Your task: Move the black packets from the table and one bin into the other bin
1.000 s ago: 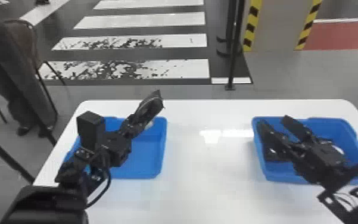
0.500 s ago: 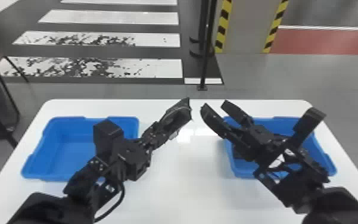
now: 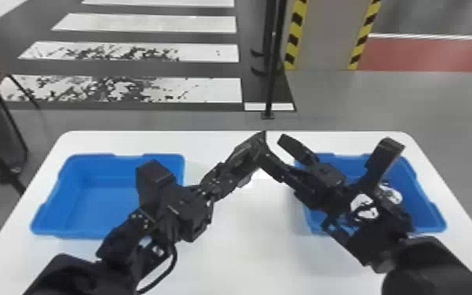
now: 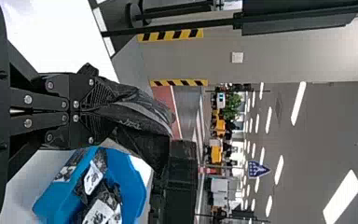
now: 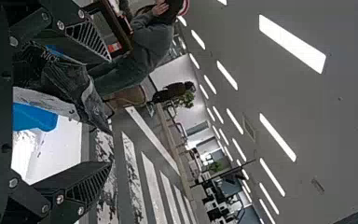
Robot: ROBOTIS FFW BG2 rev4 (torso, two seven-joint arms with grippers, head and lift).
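Black packet (image 4: 142, 109) in the left gripper (image 3: 229, 172) bears pale lettering (image 4: 130, 124).

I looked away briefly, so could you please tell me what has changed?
The left gripper moved right from over the left bin to mid-table; the right gripper moved left from over the right bin, its open fingers now either side of the black packet. The left gripper still holds it.

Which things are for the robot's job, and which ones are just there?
For the job:
- black packet in the left gripper
- black packets in the right bin
- left bin
- right gripper
- white table

Just there:
- pillar with yellow-and-black stripes
- black post
- white floor stripes
- green plant
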